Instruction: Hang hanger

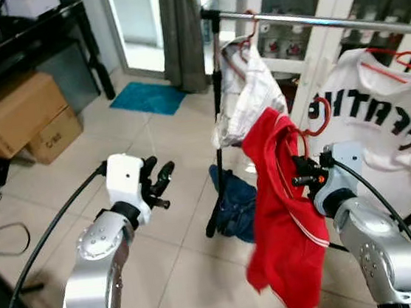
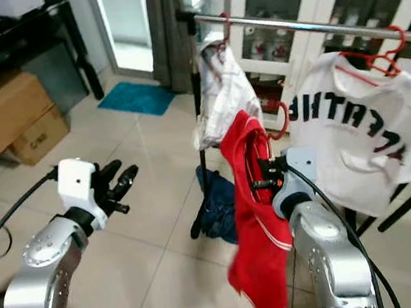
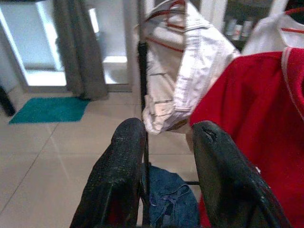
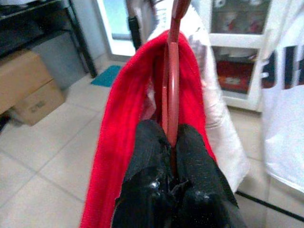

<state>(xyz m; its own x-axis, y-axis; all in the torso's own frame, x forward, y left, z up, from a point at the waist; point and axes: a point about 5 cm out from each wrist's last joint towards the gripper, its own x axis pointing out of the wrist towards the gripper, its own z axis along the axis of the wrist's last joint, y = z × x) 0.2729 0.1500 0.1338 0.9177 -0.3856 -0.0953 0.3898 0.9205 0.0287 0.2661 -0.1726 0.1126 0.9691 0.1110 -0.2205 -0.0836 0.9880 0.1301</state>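
Right end effector sits at centre right of the left eye frame, fingers pinched tight on the red hanger, and the wrist camera shows the hanger's bar squeezed between the two black pads. A red shirt drapes from that hanger, hanging down to the lower centre of the frame. The hanger's hook curls up just above the end effector, below the clothes rail and not on it.

On the rail, upper centre, a white checked garment hangs from its own red hanger, and to the right a white T-shirt with black lettering hangs from another.

Left end effector is up at centre left, fingers parted and empty, pointing towards the rack. A blue garment lies crumpled on the tiled floor by the rack's upright. Cardboard boxes sit at upper left, a teal mat by the doorway.
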